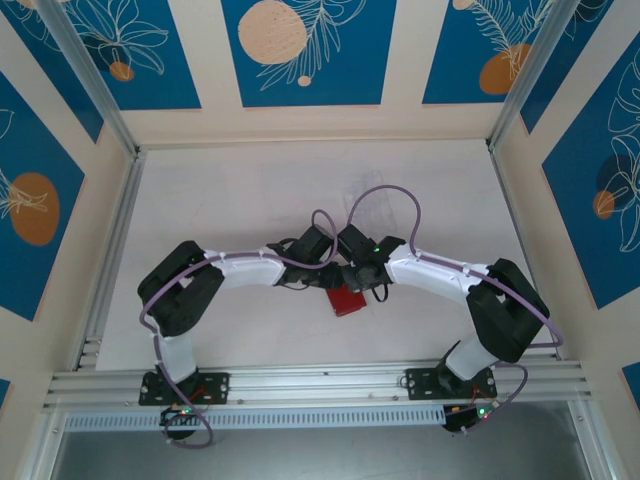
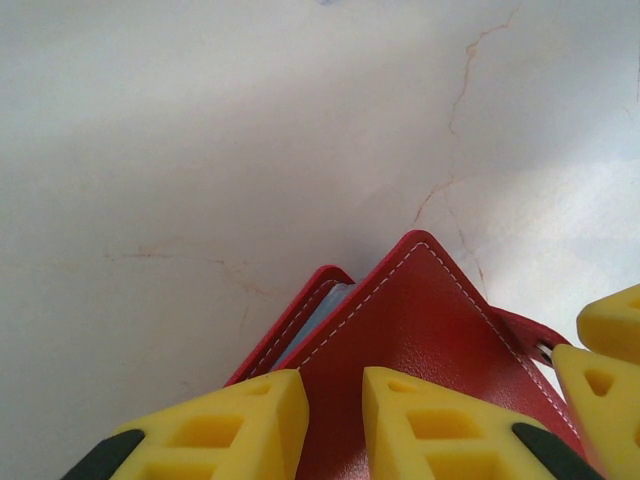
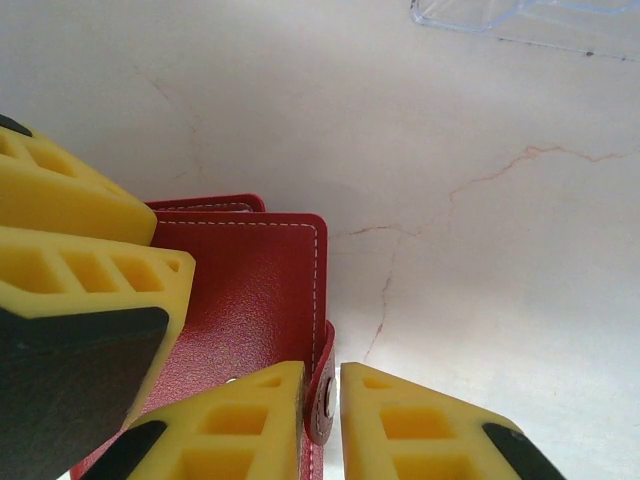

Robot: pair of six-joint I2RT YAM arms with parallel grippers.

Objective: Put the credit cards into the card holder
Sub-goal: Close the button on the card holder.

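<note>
The holder (image 1: 347, 300) is found on the surface (image 2: 200, 150), caught between both tools where the arms meet.

The left tool (image 2: 333, 388) is narrow. Its jaws are closed on the red cover, which passes between the fingers and runs on ahead of them. This hold is judged to steady the holder and keep it from sliding.

The right tool (image 3: 322, 372) is also narrow, with the snap tab (image 3: 322, 395) between its part-open fingers. The holder's body lies to the left of this tool and ahead of it. The tab is judged about to be taken so that the flap can be drawn back and the pockets opened.

Ahead of the left tool a pale blue-grey strip (image 2: 320, 312) is seen between the covers. Whether it is card or lining cannot be told.

A clear tray (image 3: 500, 15) is noted well ahead of the right tool, apart from the holder.
</note>
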